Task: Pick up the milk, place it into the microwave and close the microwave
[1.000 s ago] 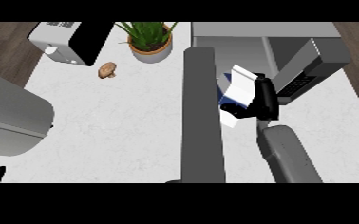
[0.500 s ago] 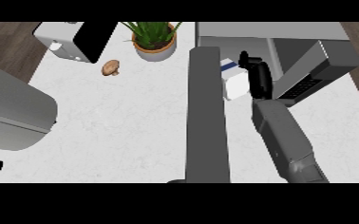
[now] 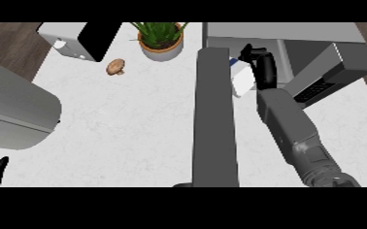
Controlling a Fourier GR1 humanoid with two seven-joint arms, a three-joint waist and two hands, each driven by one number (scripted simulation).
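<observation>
A steep downward look at a pale, lightly speckled counter (image 3: 129, 126). Nearest the viewer, at about 5 o'clock, the robot's grey right forearm (image 3: 297, 136) comes in from the lower edge and angles up toward 1 o'clock. At 8 o'clock a small dark sliver, part of the left hand (image 3: 3, 167), shows at the left edge; whether its fingers are apart or together cannot be told. Running up the middle from 6 o'clock is a long dark grey slab, the open microwave door (image 3: 215, 126) seen edge-on. Just right of its far end, at about 1 o'clock, is the milk (image 3: 243, 80): a small white carton with a blue patch near its top, leaning slightly, mostly hidden by the door on one side and the hand on the other. The black right hand (image 3: 264, 70) rises from the forearm's end, its fingers curled round the carton's right side and over its top, clamped on it. The carton lies at the hand's 9 o'clock, touching it. Behind them, the grey microwave (image 3: 315, 53) fills the area from 1 to 2 o'clock. Farther off, at 12 o'clock, stands a green potted plant (image 3: 161, 41); at 11 o'clock lies a brown mushroom (image 3: 116, 67), and at 10 o'clock a white and black appliance (image 3: 79, 39).
</observation>
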